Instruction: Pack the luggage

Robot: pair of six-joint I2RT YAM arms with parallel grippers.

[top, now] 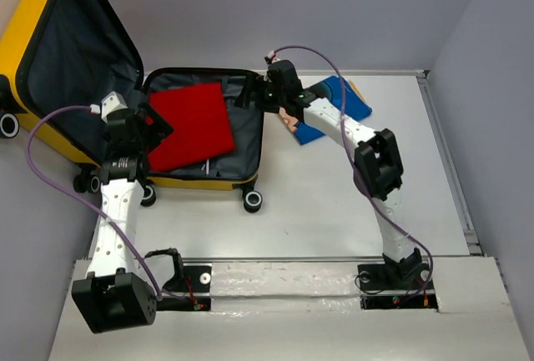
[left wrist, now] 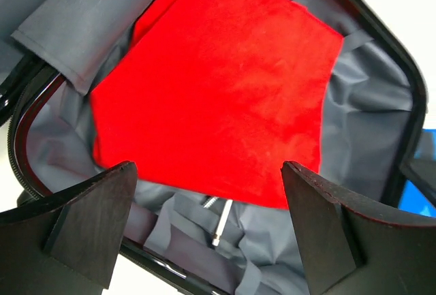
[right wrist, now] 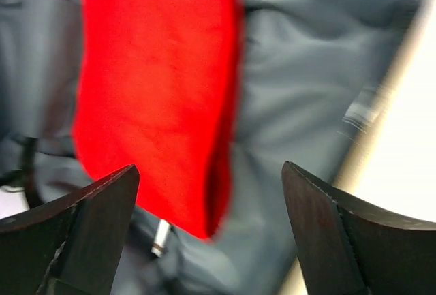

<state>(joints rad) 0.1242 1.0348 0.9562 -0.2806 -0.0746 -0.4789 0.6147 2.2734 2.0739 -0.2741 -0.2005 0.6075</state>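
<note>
The luggage (top: 50, 27), a yellow hard-shell suitcase, lies open at the back left, its lid leaning up against the wall. A folded red cloth (top: 193, 123) lies flat on the dark grey lining (left wrist: 368, 104) of the lower half. My left gripper (top: 158, 130) hovers open over the cloth's left edge, nothing between its fingers (left wrist: 95, 213). My right gripper (top: 249, 94) stands open above the case's far right corner, also empty. The red cloth (left wrist: 218, 90) fills the left wrist view. In the blurred right wrist view the red cloth (right wrist: 157, 90) lies below the open right gripper (right wrist: 211, 230).
A blue folded item (top: 346, 98) lies on the table behind the right arm, with a pinkish item (top: 289, 122) at its near end. The suitcase's caster wheels (top: 252, 201) stick out toward me. A metal zipper pull (left wrist: 221, 223) lies on the lining below the cloth.
</note>
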